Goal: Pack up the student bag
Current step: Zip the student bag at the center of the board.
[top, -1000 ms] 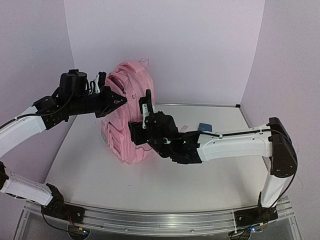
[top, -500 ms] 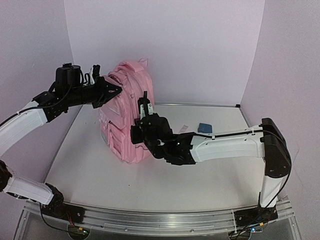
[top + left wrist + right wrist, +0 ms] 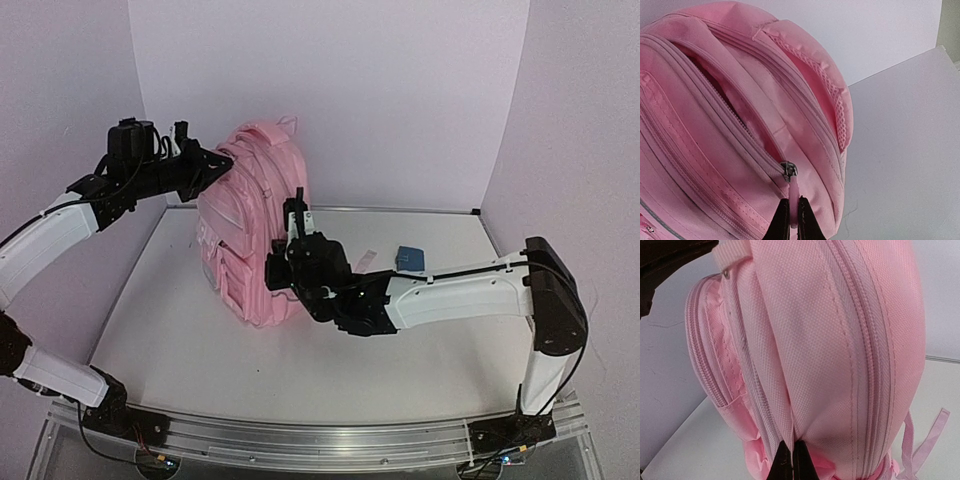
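Observation:
The student bag is a pink backpack standing upright at the table's back left. My left gripper is at its top. In the left wrist view this gripper is shut on the pink zipper pull just below the metal slider. The zip behind the slider gapes open across the bag's top. My right gripper is against the bag's right side. In the right wrist view it is shut on a fold of the bag's side fabric low down.
A small blue object lies on the white table right of the bag, behind my right forearm. A pale strap end trails beside it. Purple walls close in at the back and both sides.
My left gripper has risen and drawn back left with the zipper pull, and the bag's top has stayed at about the same height. My right gripper has closed on the bag's side.

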Tool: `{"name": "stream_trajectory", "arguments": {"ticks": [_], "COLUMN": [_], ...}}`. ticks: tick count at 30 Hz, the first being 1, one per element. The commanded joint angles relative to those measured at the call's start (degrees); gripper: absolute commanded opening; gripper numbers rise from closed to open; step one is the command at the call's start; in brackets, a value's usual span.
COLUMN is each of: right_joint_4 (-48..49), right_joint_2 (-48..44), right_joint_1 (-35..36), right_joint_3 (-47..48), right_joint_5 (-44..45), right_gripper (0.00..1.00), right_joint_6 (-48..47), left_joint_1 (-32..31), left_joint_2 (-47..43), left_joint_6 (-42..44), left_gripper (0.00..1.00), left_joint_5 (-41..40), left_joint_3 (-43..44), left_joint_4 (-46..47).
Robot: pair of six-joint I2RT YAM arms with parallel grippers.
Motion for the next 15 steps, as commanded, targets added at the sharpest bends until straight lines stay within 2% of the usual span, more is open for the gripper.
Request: {"name": "stream_trajectory", "arguments": {"ticks": [1, 7, 15], "right_joint_4": [-3.1, -3.09, -3.1], "right_joint_2": [-2.57, -4.21, -6.27], "right_joint_1": [-0.15, -0.15, -0.15], "right_joint_3": [-2.58, -3.95, -5.96], "right_joint_5": [1.17, 1.81, 2.43], "right_gripper": [0.0, 0.0, 0.0], "right_joint_6": [1.29, 1.51, 2.13], "left_joint_1": [4.36, 7.76, 17.43], "left_joint_2": [-1.19, -0.47, 2.61], "left_joint_6": [-1.53, -0.67, -3.09], "left_gripper": [0.0, 0.0, 0.0], "left_joint_5": [-3.52, -1.53, 6.36], "left_joint_3": [5.13, 7.27, 5.46], "left_joint_4": [10.01, 7.84, 7.08]}}
